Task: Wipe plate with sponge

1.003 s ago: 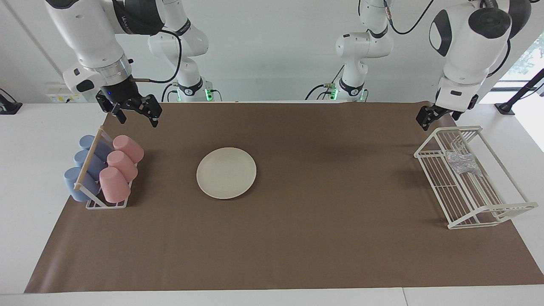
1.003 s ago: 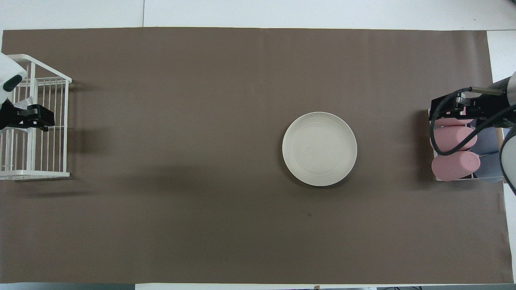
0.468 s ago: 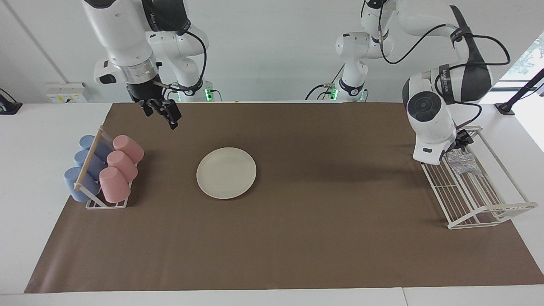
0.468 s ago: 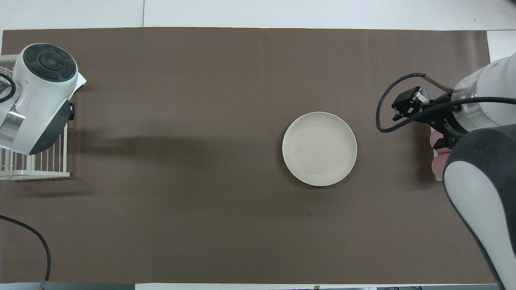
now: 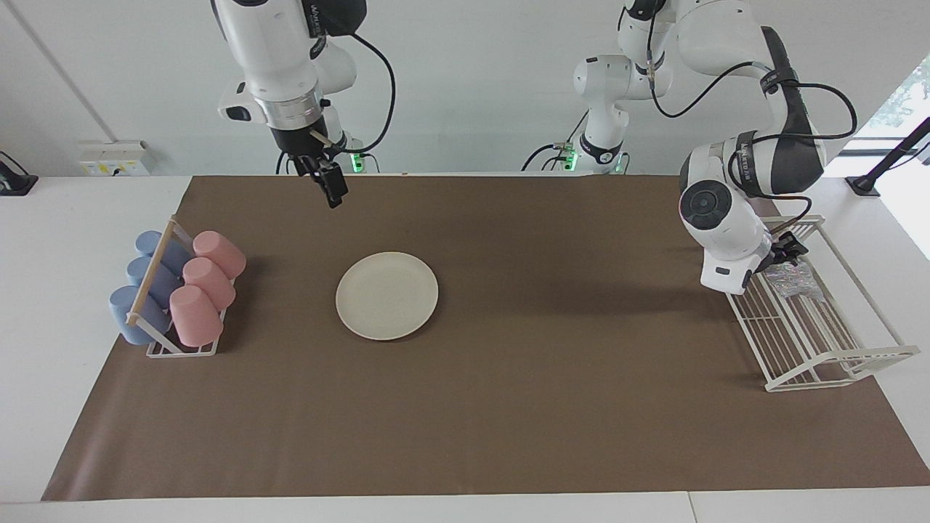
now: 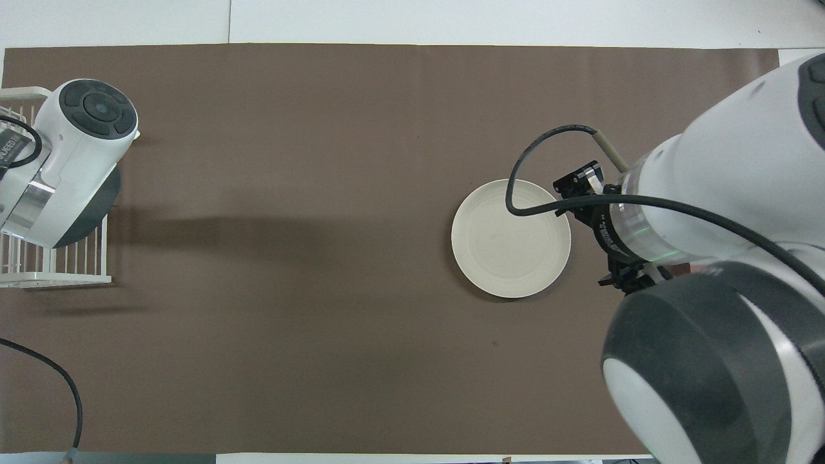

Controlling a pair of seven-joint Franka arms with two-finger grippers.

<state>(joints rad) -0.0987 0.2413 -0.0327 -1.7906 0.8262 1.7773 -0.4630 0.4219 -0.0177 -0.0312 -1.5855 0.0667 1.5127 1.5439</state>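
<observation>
Silvery and mottled, the sponge point(image 5: 792, 278) lies in the white wire rack point(image 5: 835, 363), well apart from the plate point(image 5: 386, 296), toward the left arm's end of the table. The left gripper point(image 5: 786, 254) is down at the sponge, likely to pick it up; whether it has closed I cannot tell. The cream plate lies bare and flat on the brown mat point(image 5: 545, 407), free for wiping. The right gripper point(image 5: 333, 187) hangs over the mat near the plate, grip unreadable.
</observation>
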